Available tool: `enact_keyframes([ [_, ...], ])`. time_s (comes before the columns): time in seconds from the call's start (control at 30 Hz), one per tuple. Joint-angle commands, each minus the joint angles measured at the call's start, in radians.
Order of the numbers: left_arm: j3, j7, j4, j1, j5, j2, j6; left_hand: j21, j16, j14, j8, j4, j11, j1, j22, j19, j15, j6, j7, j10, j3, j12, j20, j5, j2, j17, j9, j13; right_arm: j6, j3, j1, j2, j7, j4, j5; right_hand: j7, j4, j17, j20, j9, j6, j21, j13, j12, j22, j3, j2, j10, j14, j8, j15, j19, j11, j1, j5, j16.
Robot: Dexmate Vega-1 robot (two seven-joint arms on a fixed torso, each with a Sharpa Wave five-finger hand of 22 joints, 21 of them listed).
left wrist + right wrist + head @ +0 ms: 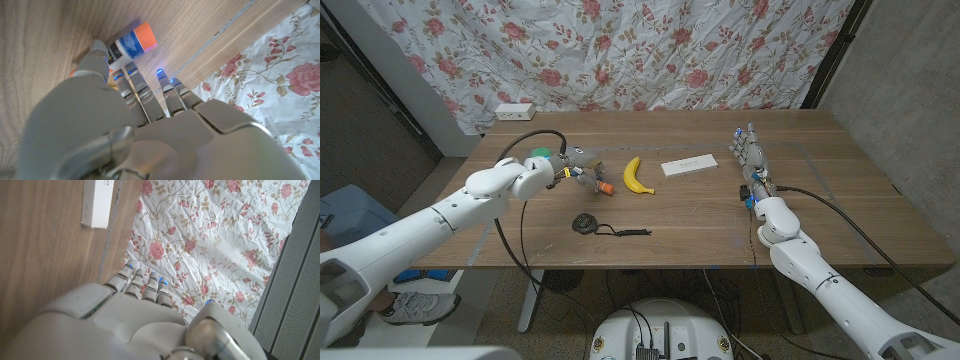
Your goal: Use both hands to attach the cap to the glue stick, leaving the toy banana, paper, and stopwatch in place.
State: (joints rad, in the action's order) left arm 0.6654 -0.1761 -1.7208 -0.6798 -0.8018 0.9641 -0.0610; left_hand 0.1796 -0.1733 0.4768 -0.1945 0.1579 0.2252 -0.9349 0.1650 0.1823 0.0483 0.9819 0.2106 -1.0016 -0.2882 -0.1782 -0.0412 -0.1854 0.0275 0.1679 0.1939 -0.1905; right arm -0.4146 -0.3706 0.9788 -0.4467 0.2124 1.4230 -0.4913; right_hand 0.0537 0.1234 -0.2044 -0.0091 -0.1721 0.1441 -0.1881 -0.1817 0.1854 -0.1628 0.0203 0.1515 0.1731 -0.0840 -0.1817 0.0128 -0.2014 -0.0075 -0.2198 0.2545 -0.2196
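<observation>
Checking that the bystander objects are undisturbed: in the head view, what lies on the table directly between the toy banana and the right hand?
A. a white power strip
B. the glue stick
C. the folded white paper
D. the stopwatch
C: the white paper lies between the toy banana and the right hand; the stopwatch sits nearer the front edge.

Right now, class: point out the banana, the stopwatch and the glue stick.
banana (637, 176), head view, middle of its yellow curve.
stopwatch (584, 223), head view, round black body.
glue stick (134, 43), left wrist view, blue label below the orange end.
</observation>
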Motion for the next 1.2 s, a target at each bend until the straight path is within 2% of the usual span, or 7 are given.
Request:
enact_keyframes([
  [0.03, 0.018, 0.009, 0.010, 0.005, -0.048, -0.008, 0.026, 0.005, -0.008, -0.008, 0.003, 0.004, 0.000, 0.011, 0.004, -0.009, 0.150, -0.030, 0.001, 0.031, 0.008, 0.001, 0.005, -0.004, -0.010, 0.003, 0.011, -0.001, -0.001, -0.004, -0.017, 0.014, -0.008, -0.024, -0.012, 0.000, 0.005, -0.003, 0.000, -0.004, 0.009, 0.003, -0.001, 0.003, -0.003, 0.007, 0.007, 0.007, 0.001, -0.004, 0.002, -0.004, -0.002, 0.000, 0.005, 0.002],
  [0.27, 0.021, -0.005, 0.003, 0.007, -0.064, -0.002, 0.040, 0.006, -0.006, -0.022, 0.007, 0.005, 0.000, 0.025, 0.004, -0.017, 0.146, -0.071, 0.001, 0.089, 0.024, 0.001, 0.003, -0.003, -0.039, 0.002, 0.007, 0.000, -0.005, -0.008, -0.027, 0.023, -0.002, -0.042, -0.007, 0.001, 0.005, -0.002, 0.004, -0.004, 0.008, 0.003, -0.001, 0.003, -0.003, 0.010, 0.007, 0.007, -0.001, -0.004, -0.004, -0.004, -0.005, 0.001, 0.006, 0.003],
  [0.5, 0.002, -0.016, -0.034, -0.015, -0.062, 0.015, 0.076, 0.004, -0.005, -0.056, 0.010, -0.006, -0.001, 0.069, 0.005, -0.045, 0.140, -0.182, 0.002, 0.225, 0.047, 0.003, 0.017, -0.003, -0.067, 0.002, 0.003, 0.001, 0.001, -0.011, -0.039, 0.023, -0.013, -0.053, -0.012, 0.002, 0.005, -0.002, 0.006, -0.004, 0.007, 0.003, -0.001, 0.004, -0.003, 0.013, 0.007, 0.008, -0.001, -0.004, -0.002, -0.005, -0.004, 0.002, 0.007, 0.004],
  [0.6, -0.009, -0.020, -0.053, -0.028, -0.051, 0.023, 0.091, 0.004, -0.002, -0.093, 0.010, -0.011, -0.002, 0.102, 0.005, -0.063, 0.129, -0.249, 0.001, 0.296, 0.058, 0.001, 0.028, 0.001, -0.078, 0.002, 0.000, 0.001, 0.001, -0.012, -0.039, 0.022, -0.012, -0.053, -0.009, 0.004, 0.005, -0.002, 0.006, -0.004, 0.007, 0.003, -0.001, 0.004, -0.003, 0.014, 0.007, 0.007, 0.001, -0.004, -0.002, -0.004, -0.003, 0.002, 0.008, 0.005],
  [0.77, -0.029, -0.032, -0.076, -0.043, -0.025, 0.033, 0.107, 0.003, -0.001, -0.131, 0.008, -0.013, -0.004, 0.129, 0.004, -0.085, 0.119, -0.292, -0.001, 0.381, 0.067, 0.006, 0.035, 0.005, -0.089, 0.002, -0.003, 0.003, 0.001, -0.011, -0.033, 0.017, -0.008, -0.044, -0.007, 0.005, 0.005, -0.002, 0.007, -0.004, 0.005, 0.003, -0.001, 0.003, -0.003, 0.016, 0.007, 0.005, 0.002, -0.003, -0.001, -0.003, -0.002, 0.003, 0.009, 0.006],
  [0.93, -0.039, -0.050, -0.092, -0.051, -0.009, 0.038, 0.124, 0.001, 0.004, -0.226, 0.012, -0.016, -0.007, 0.176, 0.003, -0.123, 0.088, -0.378, -0.012, 0.513, 0.080, 0.008, 0.044, 0.010, -0.102, 0.001, -0.007, 0.008, 0.006, -0.008, -0.024, 0.009, -0.005, -0.032, -0.007, 0.007, 0.005, -0.002, 0.007, -0.004, 0.003, 0.003, -0.001, 0.002, -0.004, 0.018, 0.006, 0.003, 0.007, -0.003, -0.002, -0.002, -0.001, 0.004, 0.009, 0.008],
  [1.2, -0.060, -0.078, -0.120, -0.070, 0.039, 0.045, 0.149, -0.001, 0.003, -0.299, 0.015, -0.026, -0.012, 0.236, 0.003, -0.165, 0.061, -0.466, -0.027, 0.614, 0.095, 0.007, 0.051, 0.010, -0.109, 0.000, -0.010, 0.011, 0.008, -0.005, -0.016, -0.002, -0.009, -0.018, -0.008, 0.009, 0.005, -0.002, 0.009, -0.004, 0.000, 0.004, -0.001, 0.002, -0.004, 0.020, 0.004, 0.001, 0.012, -0.002, -0.002, 0.000, 0.000, 0.006, 0.010, 0.010],
])
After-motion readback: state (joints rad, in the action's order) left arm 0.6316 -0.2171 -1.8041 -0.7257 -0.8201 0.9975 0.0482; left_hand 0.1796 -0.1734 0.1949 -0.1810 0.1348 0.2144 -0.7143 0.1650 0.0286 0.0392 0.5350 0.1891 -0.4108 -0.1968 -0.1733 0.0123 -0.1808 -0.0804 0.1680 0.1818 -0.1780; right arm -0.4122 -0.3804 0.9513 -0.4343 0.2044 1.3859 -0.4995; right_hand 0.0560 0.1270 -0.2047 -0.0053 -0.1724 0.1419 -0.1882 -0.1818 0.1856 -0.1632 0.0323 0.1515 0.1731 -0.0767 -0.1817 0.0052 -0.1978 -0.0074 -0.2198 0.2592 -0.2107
